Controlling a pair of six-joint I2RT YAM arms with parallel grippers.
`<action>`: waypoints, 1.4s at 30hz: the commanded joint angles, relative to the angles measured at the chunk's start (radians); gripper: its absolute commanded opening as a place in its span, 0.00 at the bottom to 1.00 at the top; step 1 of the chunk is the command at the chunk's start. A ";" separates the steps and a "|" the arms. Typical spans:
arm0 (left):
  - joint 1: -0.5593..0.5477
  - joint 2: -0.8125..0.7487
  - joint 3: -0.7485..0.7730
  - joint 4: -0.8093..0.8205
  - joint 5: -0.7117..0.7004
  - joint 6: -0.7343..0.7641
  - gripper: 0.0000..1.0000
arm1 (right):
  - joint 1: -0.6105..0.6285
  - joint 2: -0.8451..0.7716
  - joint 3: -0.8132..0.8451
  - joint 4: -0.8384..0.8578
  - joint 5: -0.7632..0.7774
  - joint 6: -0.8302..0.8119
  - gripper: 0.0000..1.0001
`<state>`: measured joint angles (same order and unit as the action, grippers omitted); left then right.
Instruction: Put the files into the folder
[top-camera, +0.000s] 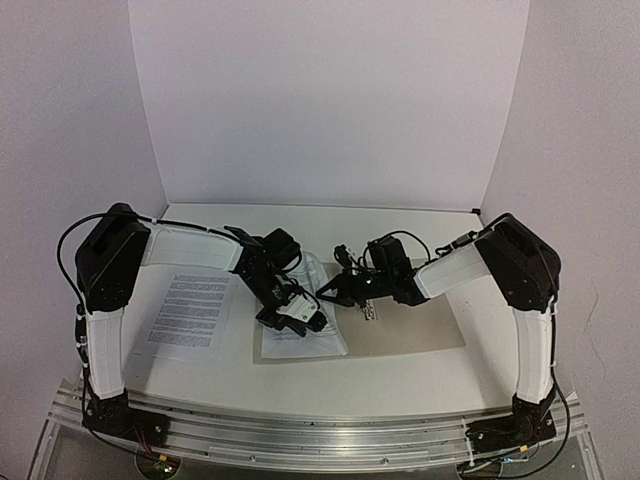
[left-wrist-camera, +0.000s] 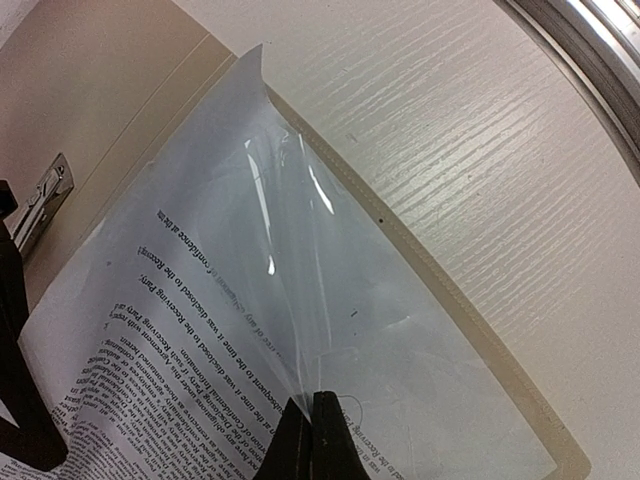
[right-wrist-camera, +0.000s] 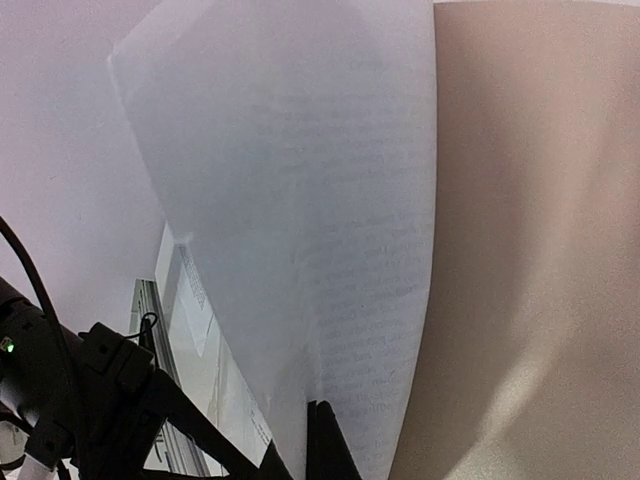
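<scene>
The beige folder (top-camera: 420, 325) lies open on the table's middle, its metal clip (top-camera: 371, 312) at the spine. One printed sheet (top-camera: 310, 340) lies over the folder's left half, its far edge lifted and bowed. My left gripper (top-camera: 296, 312) is shut on this sheet; the left wrist view shows the glossy, creased sheet (left-wrist-camera: 300, 260) pinched at the closed gripper (left-wrist-camera: 310, 425), with the folder (left-wrist-camera: 100, 80) and clip (left-wrist-camera: 45, 200) beside it. My right gripper (top-camera: 330, 292) is shut on the same sheet's raised edge (right-wrist-camera: 330, 200), above the folder (right-wrist-camera: 530, 250). A second sheet (top-camera: 188, 312) lies flat to the left.
The left arm's links (right-wrist-camera: 80, 400) show close beside my right gripper (right-wrist-camera: 318, 445). The table's metal front rail (left-wrist-camera: 590, 50) runs near the folder's edge. White walls enclose the table at the back and sides.
</scene>
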<state>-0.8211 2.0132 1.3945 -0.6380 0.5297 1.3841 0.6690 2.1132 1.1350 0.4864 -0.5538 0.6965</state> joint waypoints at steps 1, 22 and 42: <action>0.003 -0.065 0.011 0.008 0.037 0.015 0.00 | -0.006 -0.003 0.002 0.017 0.033 0.010 0.00; 0.003 -0.068 -0.001 0.005 0.030 0.021 0.00 | 0.025 -0.024 0.120 -0.420 0.354 -0.082 0.01; 0.004 -0.065 0.002 0.029 0.062 0.032 0.00 | 0.062 0.056 0.129 -0.190 0.204 -0.034 0.00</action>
<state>-0.8192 2.0075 1.3849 -0.6365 0.5331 1.4141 0.6991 2.1541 1.2438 0.2259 -0.3048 0.6294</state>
